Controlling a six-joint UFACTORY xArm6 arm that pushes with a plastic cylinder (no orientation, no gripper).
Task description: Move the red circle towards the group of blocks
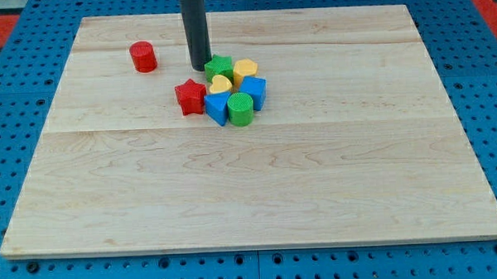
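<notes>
The red circle point(144, 57) stands alone on the wooden board near the view's top left. The group sits to its right and lower: a red star point(190, 96), a green star point(219, 68), a yellow heart, a yellow hexagon, a blue block point(254, 90), a blue triangle point(217, 107) and a green circle point(241, 109), packed together. My tip point(200, 68) is down on the board at the group's upper left edge, just left of the green star and to the right of the red circle, apart from it.
The wooden board point(258, 180) lies on a blue perforated table point(15, 98). A red surface shows at the view's top corners.
</notes>
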